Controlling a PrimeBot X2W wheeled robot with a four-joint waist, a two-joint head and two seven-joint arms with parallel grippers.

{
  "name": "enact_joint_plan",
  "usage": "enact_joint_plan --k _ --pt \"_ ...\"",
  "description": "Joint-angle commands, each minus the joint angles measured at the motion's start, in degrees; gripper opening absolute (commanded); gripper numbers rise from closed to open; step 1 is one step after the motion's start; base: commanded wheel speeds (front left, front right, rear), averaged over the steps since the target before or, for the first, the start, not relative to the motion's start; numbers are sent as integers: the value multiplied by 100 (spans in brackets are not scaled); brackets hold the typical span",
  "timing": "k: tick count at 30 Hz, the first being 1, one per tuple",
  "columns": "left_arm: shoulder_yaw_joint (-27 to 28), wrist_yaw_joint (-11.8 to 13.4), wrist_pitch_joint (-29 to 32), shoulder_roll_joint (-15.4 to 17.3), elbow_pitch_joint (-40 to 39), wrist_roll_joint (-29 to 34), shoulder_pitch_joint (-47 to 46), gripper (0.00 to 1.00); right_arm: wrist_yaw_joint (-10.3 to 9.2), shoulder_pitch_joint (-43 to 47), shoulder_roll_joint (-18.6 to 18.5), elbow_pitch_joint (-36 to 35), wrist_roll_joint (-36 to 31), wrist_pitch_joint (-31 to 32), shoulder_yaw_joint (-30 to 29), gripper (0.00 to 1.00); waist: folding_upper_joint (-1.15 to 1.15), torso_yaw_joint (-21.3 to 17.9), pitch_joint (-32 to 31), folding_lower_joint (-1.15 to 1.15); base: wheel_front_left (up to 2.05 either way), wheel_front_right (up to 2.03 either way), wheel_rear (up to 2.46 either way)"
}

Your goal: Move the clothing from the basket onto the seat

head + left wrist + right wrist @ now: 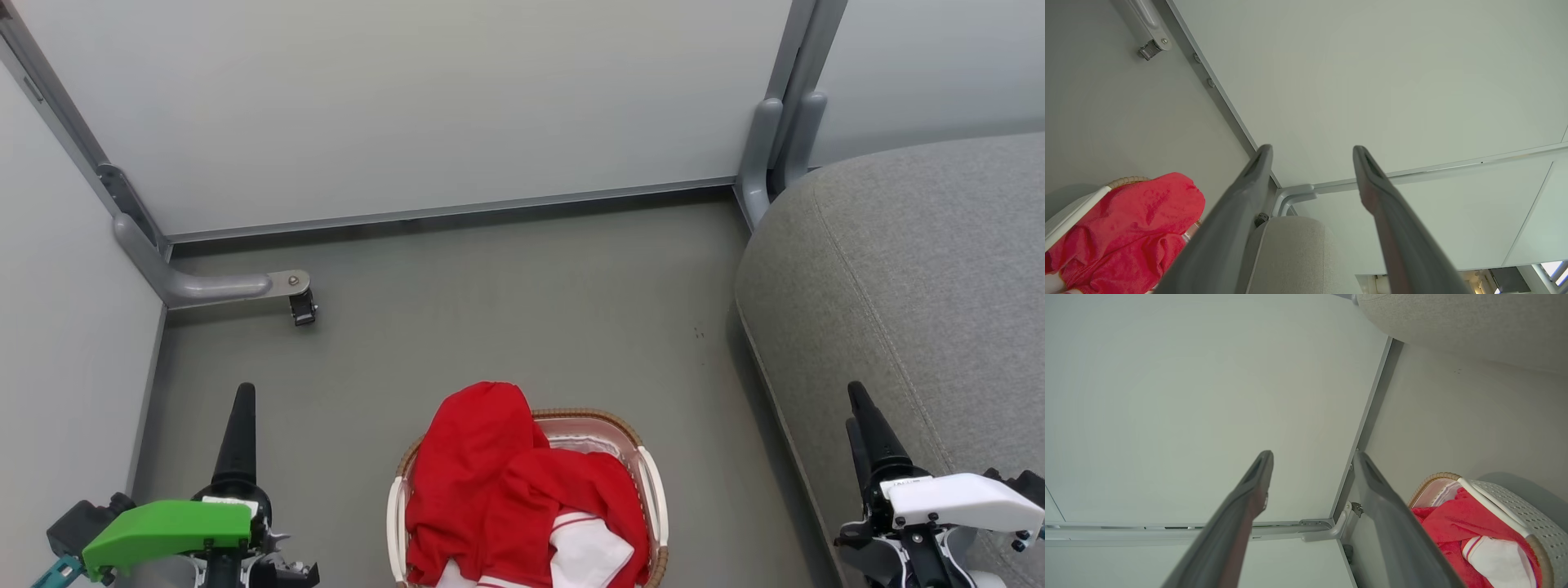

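The clothing (490, 482) is a heap of red fabric in the basket (596, 418) at the bottom centre of the head view. A plain red garment spills over the far left rim. A red and white garment (584, 547) lies at the near side. The grey seat (922, 286) fills the right side. My left gripper (243, 400) hangs left of the basket and my right gripper (856, 404) hangs over the seat's front edge. Both are open and hold nothing. The left wrist view shows the left gripper (1312, 149), clothing (1135, 228) and seat (1294, 253). The right wrist view shows the right gripper (1312, 455), clothing (1453, 522) and basket (1506, 502).
Pale partition walls close the space at the back and left. A metal foot with a small caster (302, 309) juts onto the grey floor (522, 310) at the back left. A grey post (771, 147) stands at the seat's far corner.
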Motion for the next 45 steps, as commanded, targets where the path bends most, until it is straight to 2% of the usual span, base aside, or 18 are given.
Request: enact_joint_plan --k 1,11,19,27,45 --pt "-38 35 -57 24 -174 284 -29 100 2 -52 -53 -147 -221 -72 8 100 0 -1 1 0 0 0 0" --pt "-295 180 -280 30 -387 1447 43 100 2 14 -63 -401 -1407 -293 111 100 0 -4 9 0 0 0 0" --pt "-469 242 -447 35 -430 2457 127 100 2 49 -68 -575 -2919 -462 500 100 0 -7 16 0 0 0 0" --pt "-583 312 -596 39 -450 3234 205 100 2 103 -75 -589 -3497 -613 585 100 0 -9 16 0 0 0 0" --pt "-645 420 -895 48 -384 4429 430 100 3 145 -88 -387 -4815 -910 742 100 0 -12 25 0 0 0 0"
